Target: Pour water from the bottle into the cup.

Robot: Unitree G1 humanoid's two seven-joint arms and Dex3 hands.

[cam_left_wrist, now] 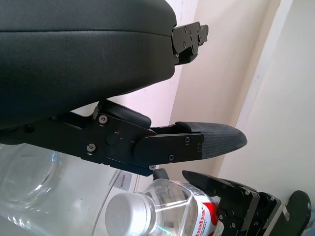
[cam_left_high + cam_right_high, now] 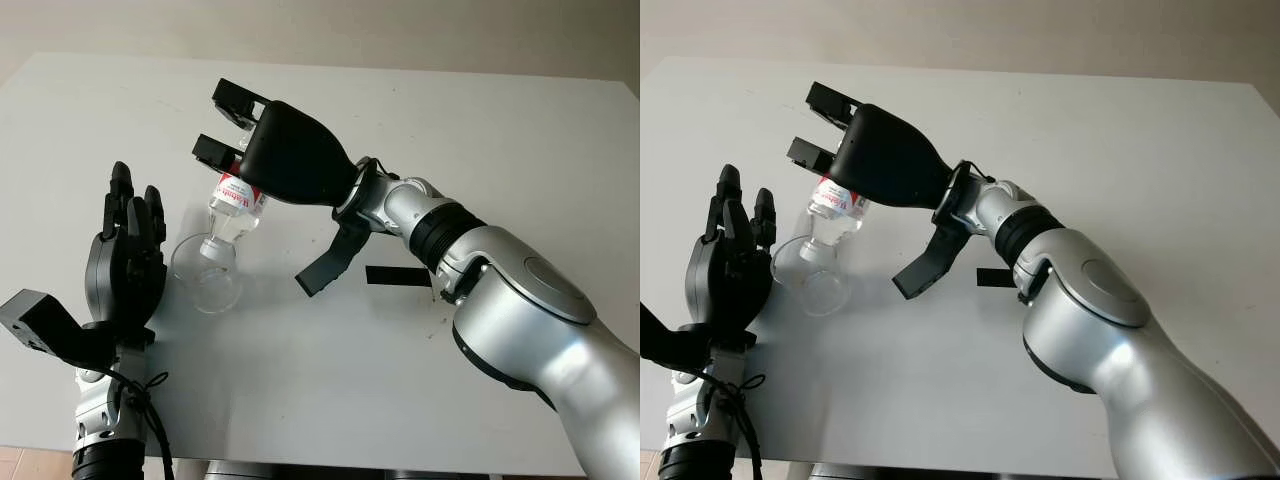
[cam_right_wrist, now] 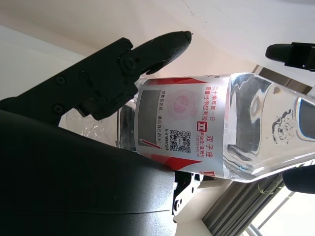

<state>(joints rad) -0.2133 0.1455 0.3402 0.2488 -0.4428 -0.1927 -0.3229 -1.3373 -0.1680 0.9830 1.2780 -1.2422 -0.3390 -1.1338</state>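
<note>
My right hand (image 2: 228, 128) is shut on a clear water bottle (image 2: 237, 205) with a red and white label (image 3: 182, 123). The bottle is tilted steeply, neck down, over a clear cup (image 2: 205, 275) that stands on the white table (image 2: 330, 400). In the left wrist view a white cap (image 1: 125, 214) sits on the bottle's neck, close to the cup (image 1: 29, 172). My left hand (image 2: 130, 235) is open just left of the cup, a small gap away from it.
A short black strip (image 2: 395, 276) lies on the table right of the cup, under my right forearm. The table's near edge runs along the bottom of the head views, and its far edge meets a beige wall.
</note>
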